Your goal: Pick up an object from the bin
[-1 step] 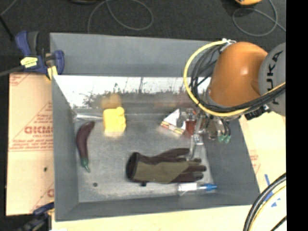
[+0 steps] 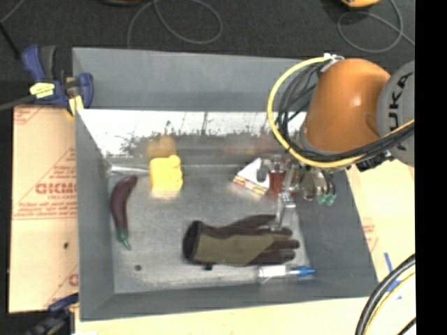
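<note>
My gripper (image 2: 284,213) hangs low at the right side of the bin, under the arm's orange dome. Its tip is just above the finger ends of a dark olive glove (image 2: 237,246), which lies flat along the front of the bin. Just left of the gripper, near the back wall, lies a small white and red packet (image 2: 248,177). A clear pen with a blue cap (image 2: 286,273) rests against the front wall, below the glove. I see nothing held in the gripper.
A yellow block (image 2: 166,174) sits at the back left. A dark purple toy eggplant (image 2: 122,206) with a green stem lies along the left wall. Bare bin floor lies between the block and the glove.
</note>
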`<act>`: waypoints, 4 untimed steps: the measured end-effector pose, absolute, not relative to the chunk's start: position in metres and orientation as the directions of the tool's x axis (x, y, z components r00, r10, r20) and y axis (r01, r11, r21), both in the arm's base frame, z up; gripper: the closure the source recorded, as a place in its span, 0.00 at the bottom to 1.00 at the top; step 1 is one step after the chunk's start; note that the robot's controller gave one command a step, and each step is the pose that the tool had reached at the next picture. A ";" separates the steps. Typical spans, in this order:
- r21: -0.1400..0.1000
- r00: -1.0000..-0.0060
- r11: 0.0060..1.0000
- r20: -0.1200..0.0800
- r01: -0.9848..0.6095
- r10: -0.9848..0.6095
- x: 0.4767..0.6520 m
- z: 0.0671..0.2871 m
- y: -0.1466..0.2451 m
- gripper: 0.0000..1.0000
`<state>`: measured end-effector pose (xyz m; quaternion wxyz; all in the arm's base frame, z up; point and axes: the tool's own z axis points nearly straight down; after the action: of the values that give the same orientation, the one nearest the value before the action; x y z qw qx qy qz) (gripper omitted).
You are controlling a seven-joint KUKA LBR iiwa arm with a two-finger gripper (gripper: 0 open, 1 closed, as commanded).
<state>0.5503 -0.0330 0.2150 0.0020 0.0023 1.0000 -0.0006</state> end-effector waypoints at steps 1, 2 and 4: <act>-0.002 -0.998 0.998 -0.006 -0.056 -0.056 0.540 0.148 -0.029 0.00; 0.000 -0.998 0.998 0.003 -0.064 -0.064 0.534 0.112 -0.025 0.00; -0.001 -0.999 1.000 -0.009 0.031 0.031 0.533 0.092 -0.031 0.00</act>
<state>0.5326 -0.0309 0.0921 0.0043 0.0153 0.9999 -0.0004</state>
